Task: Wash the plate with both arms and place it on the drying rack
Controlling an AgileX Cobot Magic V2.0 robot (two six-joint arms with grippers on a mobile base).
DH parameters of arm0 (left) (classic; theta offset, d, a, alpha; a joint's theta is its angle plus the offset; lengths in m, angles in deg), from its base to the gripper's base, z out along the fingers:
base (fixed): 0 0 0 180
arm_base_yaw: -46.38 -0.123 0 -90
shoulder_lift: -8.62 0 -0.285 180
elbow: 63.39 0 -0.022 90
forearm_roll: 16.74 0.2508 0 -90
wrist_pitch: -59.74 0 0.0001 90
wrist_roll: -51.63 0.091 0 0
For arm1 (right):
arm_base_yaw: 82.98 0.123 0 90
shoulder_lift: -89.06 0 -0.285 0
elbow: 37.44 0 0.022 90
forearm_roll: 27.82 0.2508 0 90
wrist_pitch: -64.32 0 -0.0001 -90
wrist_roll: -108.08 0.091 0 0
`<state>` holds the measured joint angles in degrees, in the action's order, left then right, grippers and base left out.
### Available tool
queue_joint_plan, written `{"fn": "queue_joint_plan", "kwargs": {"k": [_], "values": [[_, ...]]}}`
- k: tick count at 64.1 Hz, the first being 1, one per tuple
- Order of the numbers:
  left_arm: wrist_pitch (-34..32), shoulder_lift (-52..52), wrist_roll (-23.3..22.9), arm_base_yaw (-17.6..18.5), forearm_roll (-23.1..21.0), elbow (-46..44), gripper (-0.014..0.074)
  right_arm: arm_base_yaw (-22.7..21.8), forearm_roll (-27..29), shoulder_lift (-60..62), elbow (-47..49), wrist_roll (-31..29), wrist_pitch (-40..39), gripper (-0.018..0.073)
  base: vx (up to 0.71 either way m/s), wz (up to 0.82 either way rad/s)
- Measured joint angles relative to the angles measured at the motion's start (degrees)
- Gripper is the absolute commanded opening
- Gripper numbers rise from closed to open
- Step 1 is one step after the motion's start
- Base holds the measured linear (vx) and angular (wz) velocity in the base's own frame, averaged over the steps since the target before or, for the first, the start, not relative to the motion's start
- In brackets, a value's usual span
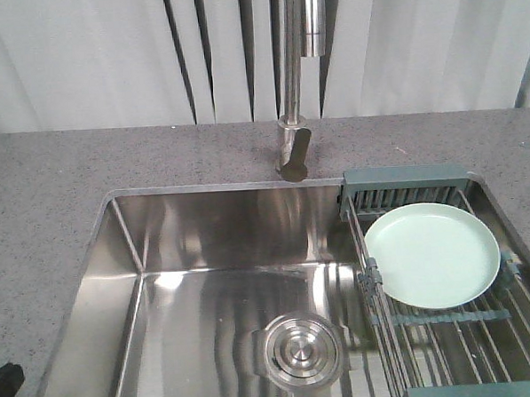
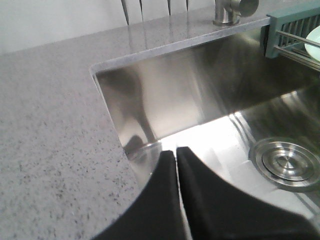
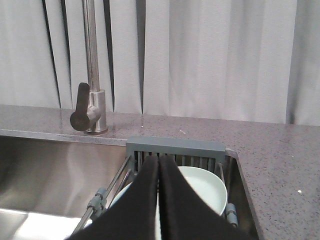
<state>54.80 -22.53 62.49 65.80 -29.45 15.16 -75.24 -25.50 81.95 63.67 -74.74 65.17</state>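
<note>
Now the plate (image 1: 432,254) lies on the drying rack (image 1: 406,180). Both grippers, left (image 2: 176,150) and right (image 3: 158,159), are clenched, empty. Pinching its rim badly could drop it.

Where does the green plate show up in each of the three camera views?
Front view: the plate lies right of centre, on the drying rack.
Left wrist view: only a sliver of it at the right edge.
Right wrist view: bottom centre, partly hidden behind the closed right gripper.
Shared landmark: the faucet base.
</note>
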Motion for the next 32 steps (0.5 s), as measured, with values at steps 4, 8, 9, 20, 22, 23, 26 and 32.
{"fn": "queue_joint_plan", "kwargs": {"k": [4, 8, 9, 20, 22, 23, 26, 32], "values": [[-0.90, 0.05, 0.05, -1.15, 0.95, 0.00, -0.0006, 0.00, 0.00, 0.00, 0.00, 0.00, 0.00, -0.0004, 0.00, 0.00], [-1.11, 0.29, 0.05, -2.99, 1.41, 0.00, -0.0006, 0.00, 0.00, 0.00, 0.00, 0.00, 0.00, -0.0004, 0.00, 0.00], [-1.11, 0.62, 0.05, -3.67, 1.47, 0.00, -0.0006, 0.00, 0.00, 0.00, 0.00, 0.00, 0.00, -0.0004, 0.00, 0.00], [0.00, 9.49, 0.11, -8.78, 1.53, 0.13, -0.0006, 0.00, 0.00, 0.00, 0.00, 0.00, 0.00, -0.0004, 0.00, 0.00], [0.62, 11.92, 0.11, -9.51, 1.53, 0.13, -0.0006, 0.00, 0.00, 0.00, 0.00, 0.00, 0.00, -0.0004, 0.00, 0.00], [0.94, 12.89, 0.11, -9.81, 1.59, 0.13, -0.0006, 0.00, 0.00, 0.00, 0.00, 0.00, 0.00, -0.0004, 0.00, 0.00], [2.30, 16.28, 0.17, -10.79, 1.59, 0.13, -0.0006, 0.00, 0.00, 0.00, 0.00, 0.00, 0.00, -0.0004, 0.00, 0.00], [5.59, 22.00, 0.23, -13.07, 1.75, 0.13, -0.0006, 0.00, 0.00, 0.00, 0.00, 0.00, 0.00, -0.0004, 0.00, 0.00]]}}
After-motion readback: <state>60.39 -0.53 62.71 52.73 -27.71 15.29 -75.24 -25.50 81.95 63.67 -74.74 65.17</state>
